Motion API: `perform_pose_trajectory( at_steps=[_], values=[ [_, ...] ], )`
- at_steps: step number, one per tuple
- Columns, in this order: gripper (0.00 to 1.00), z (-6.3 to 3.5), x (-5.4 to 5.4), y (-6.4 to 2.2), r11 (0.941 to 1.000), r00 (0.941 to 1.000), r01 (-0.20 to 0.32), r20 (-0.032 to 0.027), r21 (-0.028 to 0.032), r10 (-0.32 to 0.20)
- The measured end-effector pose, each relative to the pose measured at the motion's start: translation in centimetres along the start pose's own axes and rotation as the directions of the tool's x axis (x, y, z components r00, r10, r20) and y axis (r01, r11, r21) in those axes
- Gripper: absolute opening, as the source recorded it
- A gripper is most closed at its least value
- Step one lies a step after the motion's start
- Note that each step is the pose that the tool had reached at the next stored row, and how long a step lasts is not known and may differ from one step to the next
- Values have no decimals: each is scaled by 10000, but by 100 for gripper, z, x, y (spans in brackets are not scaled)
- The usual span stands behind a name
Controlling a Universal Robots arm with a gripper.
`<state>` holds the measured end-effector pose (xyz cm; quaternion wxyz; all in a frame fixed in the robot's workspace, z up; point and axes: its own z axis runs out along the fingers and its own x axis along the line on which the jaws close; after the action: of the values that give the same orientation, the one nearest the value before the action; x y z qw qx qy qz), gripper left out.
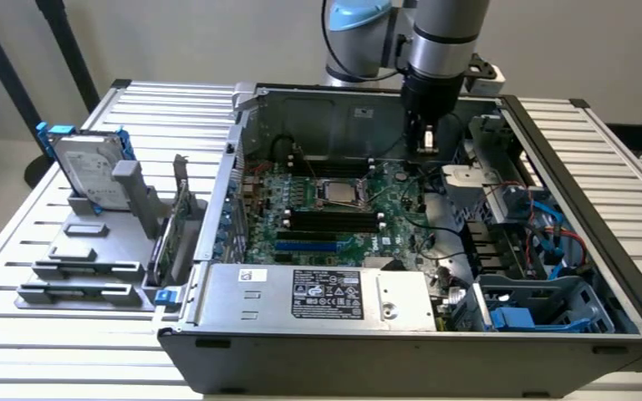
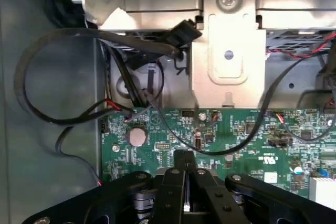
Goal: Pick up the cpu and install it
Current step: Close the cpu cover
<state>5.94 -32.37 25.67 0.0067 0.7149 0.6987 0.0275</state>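
An open computer case [image 1: 243,167] lies on the slatted table with its green motherboard [image 1: 394,196] facing up. The cpu [image 1: 339,193], a small shiny silver square, lies flat in the socket frame at the middle of the board. My gripper [image 1: 428,149] hangs inside the case, toward the back and the exterior view's right of the cpu, apart from it. In the wrist view the gripper [image 2: 185,167] is shut just above the motherboard [image 2: 236,135], its black fingers [image 2: 177,182] pressed together with nothing visible between them.
A silver hard drive in a blue frame [image 1: 81,171] and grey plastic blocks [image 1: 81,251] stand on the exterior view's left. The power supply box [image 1: 315,296] fills the case front. Black cables [image 2: 63,114] and a metal bracket [image 2: 228,51] lie ahead of the gripper. Blue drive bays [image 1: 522,317] sit front right.
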Motion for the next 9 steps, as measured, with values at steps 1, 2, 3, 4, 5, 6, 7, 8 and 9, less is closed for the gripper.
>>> perform_pose_trajectory(
  at_steps=[1, 2, 3, 4, 5, 6, 7, 8, 9],
  values=[
    [11, 14, 20, -14, 10000, 10000, -1, 0, 1, 1],
    [11, 30, 24, -36, 10000, 10000, 0, -2, -1, 0],
    [11, 47, 23, -55, 10000, 10000, 0, -2, 0, 0],
    [11, 64, 20, -66, 10000, 10000, 0, 1, 9, 0],
    [11, 80, 13, -69, 10000, 10000, 3, -1, 21, -3],
    [11, 93, -1, -70, 10000, 10000, 5, 1, 50, -5],
    [11, 100, -21, -70, 10000, 10000, 4, 3, 97, -4],
    [11, 108, -39, -70, 9999, 10000, 4, 4, 153, -4],
    [11, 114, -54, -70, 9997, 10000, 3, 5, 224, -3]
  ],
)
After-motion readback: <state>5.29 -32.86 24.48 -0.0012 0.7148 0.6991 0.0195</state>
